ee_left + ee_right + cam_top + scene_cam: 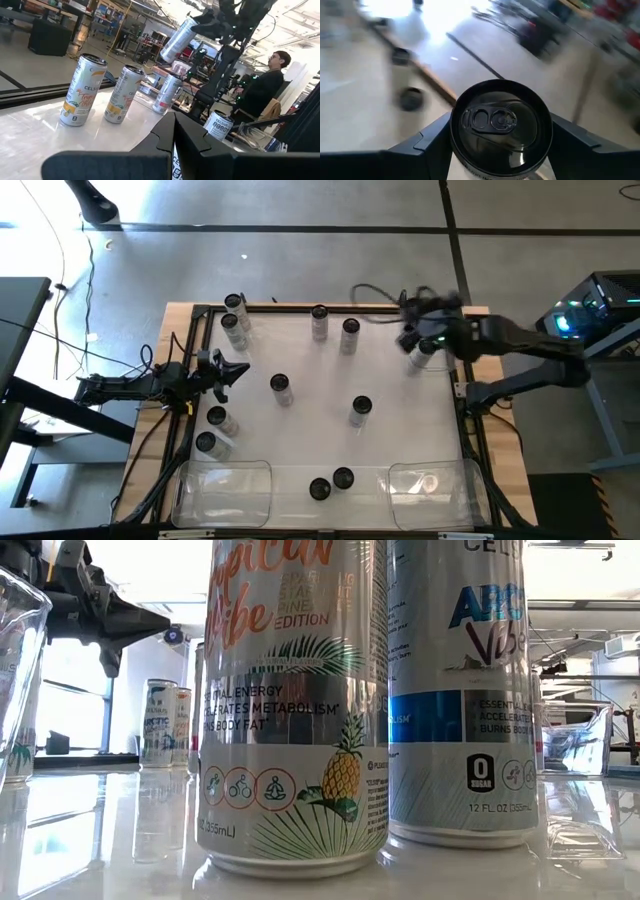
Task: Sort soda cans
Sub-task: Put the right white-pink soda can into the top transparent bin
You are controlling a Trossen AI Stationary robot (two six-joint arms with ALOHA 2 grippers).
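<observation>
Cans stand scattered over the white table (300, 430), and one of them is off it: the right gripper (420, 345), near the table's far right corner in the high view, has its two fingers clamped on the sides of a held can (501, 129), whose dark top with its pull tab fills the middle of the right wrist view between the two dark fingers (425, 142). The left wrist view shows that same can tilted and up in the air under the right arm. The left gripper (232, 372) sits at the left side of the table with its fingers together and nothing between them. Two cans (234, 315) stand close together in the far left corner, and two more (334, 326) stand near the far edge toward the middle. One can (281, 389) is just to the right of the left gripper, and another can (361, 410) stands apart from it toward the right. A pair of cans (212, 432) is at the near left, beside the left bin (222, 492), a clear plastic one. Two dark-topped cans (331, 483) stand side by side at the near edge between that bin and the clear right bin (432, 490); in the low view they loom large, one printed with a pineapple (290, 710), the other with a blue band (462, 690). A person (262, 85) in dark clothes stands in the room beyond the table.
</observation>
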